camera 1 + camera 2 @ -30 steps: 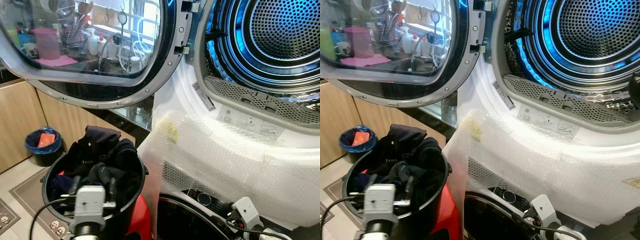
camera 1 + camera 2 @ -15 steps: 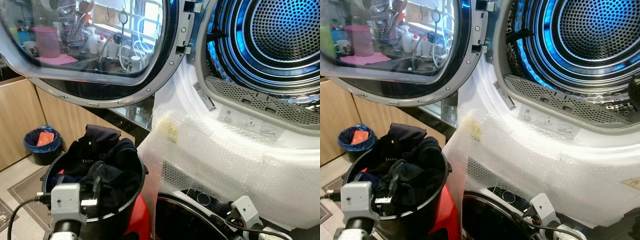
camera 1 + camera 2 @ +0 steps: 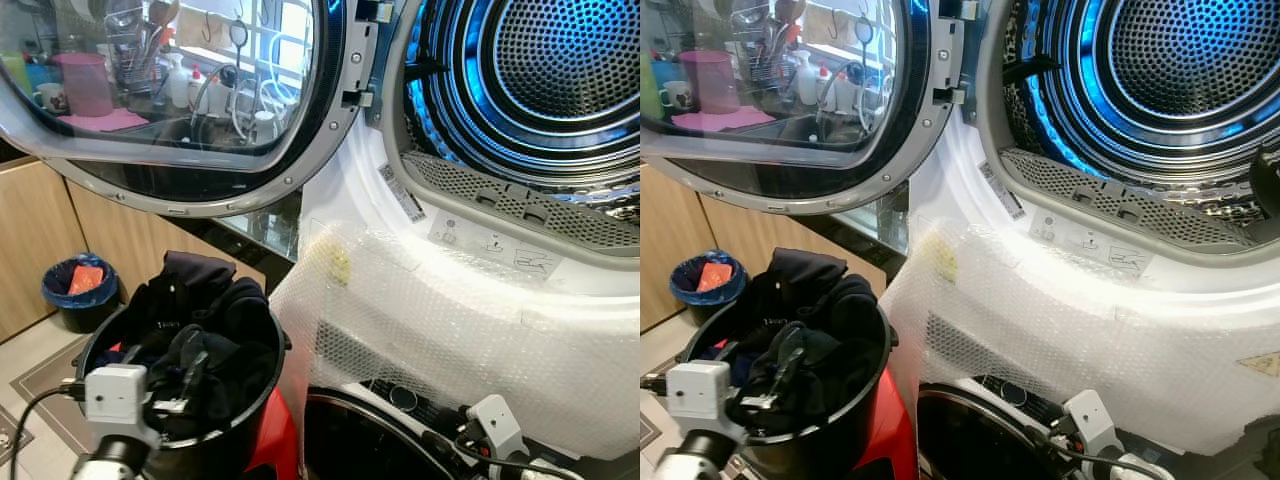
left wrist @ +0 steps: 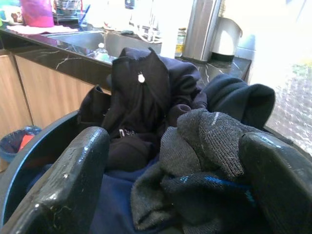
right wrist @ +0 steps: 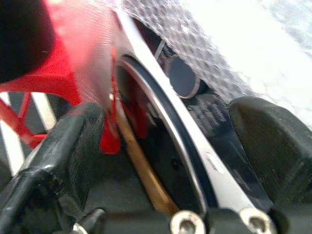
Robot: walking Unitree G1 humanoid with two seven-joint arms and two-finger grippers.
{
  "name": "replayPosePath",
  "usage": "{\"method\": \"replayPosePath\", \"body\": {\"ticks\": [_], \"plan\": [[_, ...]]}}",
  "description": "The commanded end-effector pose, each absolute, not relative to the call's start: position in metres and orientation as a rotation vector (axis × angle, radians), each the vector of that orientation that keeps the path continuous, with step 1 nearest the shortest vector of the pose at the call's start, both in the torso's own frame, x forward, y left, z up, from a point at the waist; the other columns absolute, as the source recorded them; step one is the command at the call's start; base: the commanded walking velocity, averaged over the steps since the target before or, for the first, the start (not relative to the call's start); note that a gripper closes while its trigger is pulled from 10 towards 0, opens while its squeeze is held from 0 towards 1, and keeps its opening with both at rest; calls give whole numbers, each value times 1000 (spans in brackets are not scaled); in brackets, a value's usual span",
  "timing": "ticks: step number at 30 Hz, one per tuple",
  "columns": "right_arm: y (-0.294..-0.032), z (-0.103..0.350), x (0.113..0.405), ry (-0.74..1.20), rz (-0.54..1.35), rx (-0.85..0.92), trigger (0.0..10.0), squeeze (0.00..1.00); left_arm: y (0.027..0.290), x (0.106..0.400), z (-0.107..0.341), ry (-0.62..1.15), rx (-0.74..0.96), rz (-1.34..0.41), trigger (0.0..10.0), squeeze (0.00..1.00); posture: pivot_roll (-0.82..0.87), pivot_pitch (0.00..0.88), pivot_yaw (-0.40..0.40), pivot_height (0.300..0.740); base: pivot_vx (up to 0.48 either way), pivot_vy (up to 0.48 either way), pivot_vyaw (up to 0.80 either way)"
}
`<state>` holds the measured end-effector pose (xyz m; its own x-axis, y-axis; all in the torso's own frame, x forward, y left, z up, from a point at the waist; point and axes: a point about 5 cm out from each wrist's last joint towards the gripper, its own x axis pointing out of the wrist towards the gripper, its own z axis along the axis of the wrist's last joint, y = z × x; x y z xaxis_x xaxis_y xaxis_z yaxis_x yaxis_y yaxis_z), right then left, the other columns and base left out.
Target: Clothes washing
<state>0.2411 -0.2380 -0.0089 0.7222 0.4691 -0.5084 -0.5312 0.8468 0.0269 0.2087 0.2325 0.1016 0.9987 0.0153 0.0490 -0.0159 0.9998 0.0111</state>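
A black bucket (image 3: 268, 352) at the lower left is heaped with dark clothes (image 3: 200, 300). In the left wrist view these are a black hooded top (image 4: 141, 92), a grey knitted piece (image 4: 209, 141) and some navy cloth (image 4: 109, 212). My left gripper (image 3: 185, 372) reaches into the bucket from its near rim. It is open, its fingers (image 4: 63, 185) on either side of the grey piece. The dryer drum (image 3: 560, 70) stands open at the upper right, lit blue, with its round door (image 3: 170, 90) swung to the left. My right gripper (image 5: 165, 161) is open and low beside the lower machine's door.
Bubble wrap (image 3: 450, 330) covers the machine front below the drum. The lower machine's round door (image 3: 360, 440) and a red stool (image 3: 275, 445) under the bucket sit at the bottom. A blue-lined bin (image 3: 78, 290) stands by wooden cabinets (image 3: 30, 240).
My left wrist has drawn back to the left, toward the bucket's near rim, fingers still in the clothes. The whole picture has shifted slightly. The right arm has barely moved.
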Motion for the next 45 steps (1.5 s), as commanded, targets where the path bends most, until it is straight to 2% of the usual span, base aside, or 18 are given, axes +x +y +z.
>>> {"method": "replayPosePath", "body": {"ticks": [1, 5, 14, 19, 30, 31, 32, 33, 34, 45], "plan": [[-240, -2, 243, 492, 578, -111, 10000, 0, 233, 211, 100, -39, -12, -6, 10000, 0, 113, 0, -146, 740, 0, 0, 0], [-237, -5, 240, 505, 617, -128, 10000, 0, 240, 219, 101, -36, 17, -47, 10000, 0, 110, 0, -146, 740, 0, 0, 0], [-235, -6, 239, 499, 601, -126, 10000, 0, 236, 245, 108, -35, 17, -164, 10000, 0, 96, 0, -136, 740, 0, 0, 0], [-233, -6, 237, 492, 597, -115, 10000, 0, 234, 260, 102, 34, -61, -163, 10000, 0, 82, 0, -121, 740, 0, 0, 0], [-234, -9, 232, 492, 573, -114, 10000, 0, 224, 267, 97, 105, -175, -194, 10000, 0, 72, 0, -106, 740, 0, 0, 0], [-232, -10, 231, 494, 578, -116, 10000, 0, 223, 266, 96, 118, -200, -189, 7529, 0, 74, 0, -106, 740, 0, 0, 0], [-232, -10, 231, 495, 581, -117, 10000, 0, 223, 266, 95, 123, -205, -189, 7529, 0, 74, 0, -106, 740, 0, 0, 0], [-231, -11, 231, 495, 583, -118, 10000, 0, 223, 266, 95, 132, -212, -190, 2588, 0, 75, 0, -105, 740, 0, 0, 0], [-230, -11, 231, 495, 586, -118, 10000, 0, 221, 265, 93, 148, -212, -204, 0, 0, 76, 0, -105, 740, 0, 0, 0], [-228, -8, 237, 488, 584, -130, 10000, 0, 214, 264, 93, 195, -229, -272, 0, 0, 90, 0, -102, 740, 0, 0, 0]]}}
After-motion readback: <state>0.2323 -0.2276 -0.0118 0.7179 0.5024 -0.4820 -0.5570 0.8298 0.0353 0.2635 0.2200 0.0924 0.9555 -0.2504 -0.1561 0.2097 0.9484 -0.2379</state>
